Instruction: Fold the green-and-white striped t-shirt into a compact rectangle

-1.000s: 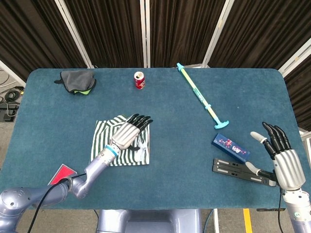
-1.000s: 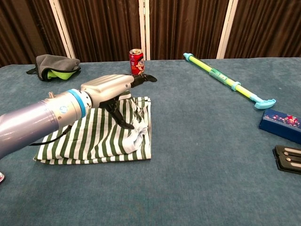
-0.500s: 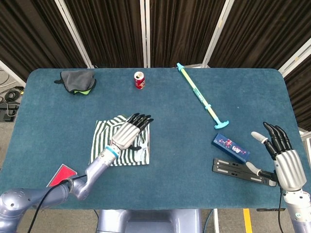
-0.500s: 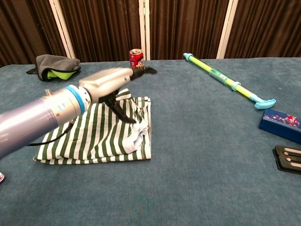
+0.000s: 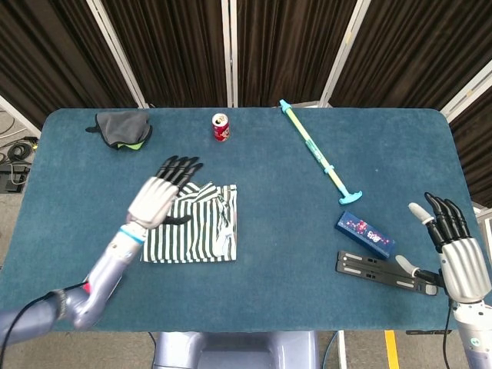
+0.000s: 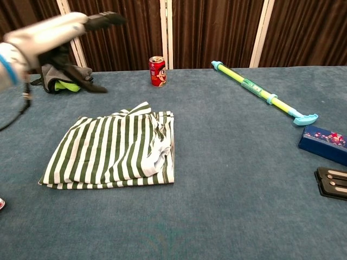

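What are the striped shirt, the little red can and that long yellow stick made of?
The striped shirt looks like soft knit fabric: it lies limp, with folds and a rumpled edge. The red can seems to be metal, with a printed label and a pale rim. The yellow stick looks like smooth, slightly glossy plastic, though that's uncertain.

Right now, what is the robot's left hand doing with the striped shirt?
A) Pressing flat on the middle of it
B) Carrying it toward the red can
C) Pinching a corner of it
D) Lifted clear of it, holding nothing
D: in the chest view the left hand is raised well above the table with its fingers apart and nothing in them, while the striped shirt lies folded on the table untouched.
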Motion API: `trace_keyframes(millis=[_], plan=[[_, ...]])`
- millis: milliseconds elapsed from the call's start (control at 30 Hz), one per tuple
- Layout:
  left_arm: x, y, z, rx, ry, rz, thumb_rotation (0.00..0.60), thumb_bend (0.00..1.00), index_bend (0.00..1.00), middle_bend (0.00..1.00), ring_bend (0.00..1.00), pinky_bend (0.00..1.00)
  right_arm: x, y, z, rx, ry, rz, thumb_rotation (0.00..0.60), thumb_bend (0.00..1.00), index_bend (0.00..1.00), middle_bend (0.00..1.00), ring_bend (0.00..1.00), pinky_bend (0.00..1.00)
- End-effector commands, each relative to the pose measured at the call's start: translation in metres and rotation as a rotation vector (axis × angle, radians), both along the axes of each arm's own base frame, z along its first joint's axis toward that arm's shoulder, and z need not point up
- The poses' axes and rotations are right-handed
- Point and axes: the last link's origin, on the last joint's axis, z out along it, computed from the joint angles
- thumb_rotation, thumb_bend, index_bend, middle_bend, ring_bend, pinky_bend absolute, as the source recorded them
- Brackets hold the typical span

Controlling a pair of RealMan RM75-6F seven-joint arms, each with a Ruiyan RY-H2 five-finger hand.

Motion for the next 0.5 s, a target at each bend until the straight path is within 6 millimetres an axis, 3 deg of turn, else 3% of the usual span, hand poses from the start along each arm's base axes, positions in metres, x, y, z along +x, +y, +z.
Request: trace_keyframes(millis=[33,233,400,500], plan=[[-0.039,-0.032,0.041,0.106,0.024,0.137,0.6,0.05,0.0,0.0,0.0,0.0,-0.001,0.002,0.002,-0.018,0.034,-0.025,0.6,0.0,0.12,0.0,0.0,0.0],[-0.081,-0.078,0.065,0.174,0.044,0.265,0.6,0.06,0.0,0.0,0.0,0.0,-0.004,0.004,0.002,-0.032,0.104,-0.079,0.6,0.0,0.01,0.0,0.0,0.0],[-0.109,-0.12,0.082,0.214,0.061,0.345,0.6,0.06,0.0,0.0,0.0,0.0,-0.005,0.006,0.002,-0.069,0.184,-0.128,0.6,0.0,0.0,0.0,0.0,0.0],[-0.116,-0.132,0.088,0.229,0.081,0.36,0.6,0.06,0.0,0.0,0.0,0.0,-0.003,0.009,0.001,-0.079,0.191,-0.131,0.6,0.0,0.0,0.0,0.0,0.0]])
